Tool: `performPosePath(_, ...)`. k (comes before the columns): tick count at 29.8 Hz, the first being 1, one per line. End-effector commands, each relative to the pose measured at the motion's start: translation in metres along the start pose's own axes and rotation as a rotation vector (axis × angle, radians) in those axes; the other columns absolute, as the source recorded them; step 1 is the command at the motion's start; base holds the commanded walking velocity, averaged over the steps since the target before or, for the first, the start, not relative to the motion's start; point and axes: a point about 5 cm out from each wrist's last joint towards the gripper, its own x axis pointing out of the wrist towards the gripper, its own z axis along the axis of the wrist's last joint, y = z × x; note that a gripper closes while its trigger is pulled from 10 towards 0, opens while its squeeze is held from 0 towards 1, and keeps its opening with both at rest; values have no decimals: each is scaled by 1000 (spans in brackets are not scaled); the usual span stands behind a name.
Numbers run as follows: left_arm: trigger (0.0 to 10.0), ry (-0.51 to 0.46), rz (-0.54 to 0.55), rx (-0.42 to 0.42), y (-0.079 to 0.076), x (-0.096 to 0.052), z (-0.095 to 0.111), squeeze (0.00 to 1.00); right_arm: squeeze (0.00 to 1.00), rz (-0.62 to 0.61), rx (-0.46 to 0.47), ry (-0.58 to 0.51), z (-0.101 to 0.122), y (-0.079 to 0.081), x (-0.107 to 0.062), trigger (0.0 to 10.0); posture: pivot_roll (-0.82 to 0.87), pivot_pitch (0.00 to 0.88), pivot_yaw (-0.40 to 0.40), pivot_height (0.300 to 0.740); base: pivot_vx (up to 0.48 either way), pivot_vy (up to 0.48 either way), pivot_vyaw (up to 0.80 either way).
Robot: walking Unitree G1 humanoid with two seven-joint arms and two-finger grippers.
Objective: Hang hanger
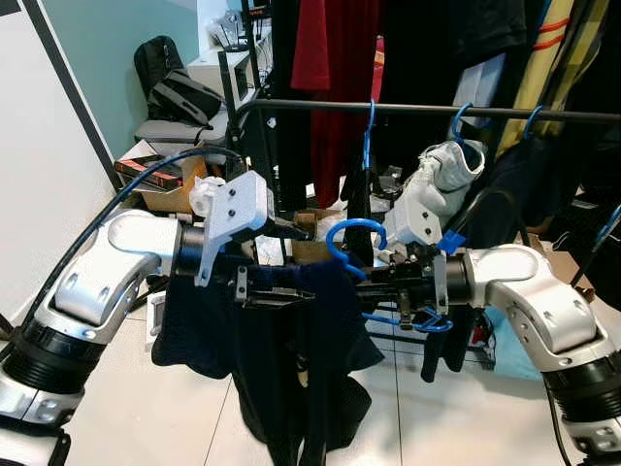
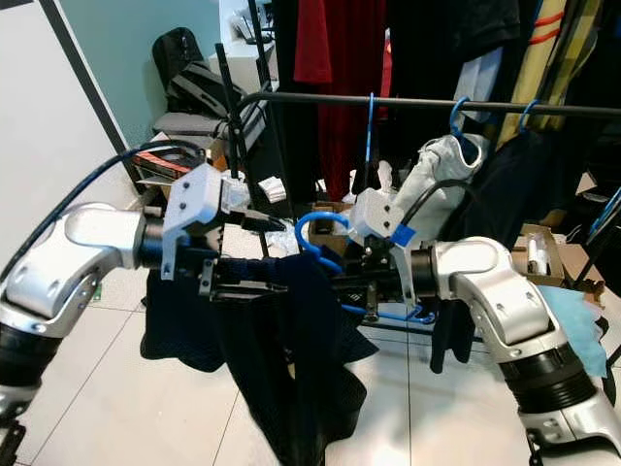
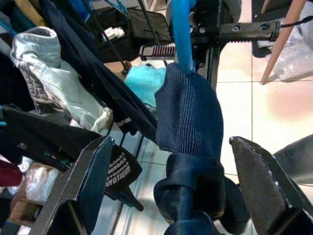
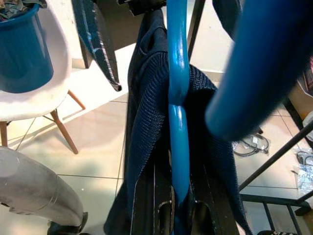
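Note:
A blue hanger [image 1: 345, 240] carries a dark navy knit garment [image 1: 291, 359] that hangs down between my two arms, below and in front of the black clothes rail [image 1: 437, 109]. My right gripper [image 1: 383, 282] is shut on the blue hanger [image 4: 178, 122] just under its hook, fingers pointing left. My left gripper [image 1: 291, 262] is open, one finger above and one below the garment's left shoulder; the left wrist view has the navy garment [image 3: 190, 122] between the spread fingers [image 3: 93, 171]. The hook is off the rail.
On the rail hang other blue hangers [image 1: 369, 136] and dark clothes; a red garment [image 1: 335, 58] hangs behind it. Boxes [image 1: 160, 175] and a backpack [image 1: 170, 83] lie at back left. A white chair [image 4: 44, 98] holding a blue bucket stands nearby. A wall runs along the left.

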Motion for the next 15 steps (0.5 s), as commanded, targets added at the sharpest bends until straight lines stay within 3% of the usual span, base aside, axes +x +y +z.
performPosePath(1, 7804, 57, -22, -41, -3, -6, -10, 0, 0, 19, -47, -40, 11, 3, 1, 10000, -77, 0, 54, 740, 0, 0, 0)
performPosePath(3, 3961, 87, -83, -71, -12, -4, -16, 0, 0, 18, -50, -42, 12, 3, 1, 10000, -78, 0, 53, 740, 0, 0, 0)
performPosePath(4, 3961, 98, -105, -80, -16, -4, -18, 0, 0, 17, -50, -43, 12, 3, 1, 10000, -78, 0, 53, 740, 0, 0, 0)
performPosePath(5, 275, 111, -119, -75, -18, -2, -20, 0, 0, 15, -51, -44, 13, 2, 1, 10000, -81, 0, 53, 740, 0, 0, 0)
performPosePath(15, 0, 217, -131, -29, -22, 2, -34, 0, 0, 11, -52, -50, 14, 1, 1, 10000, -84, 0, 53, 740, 0, 0, 0)
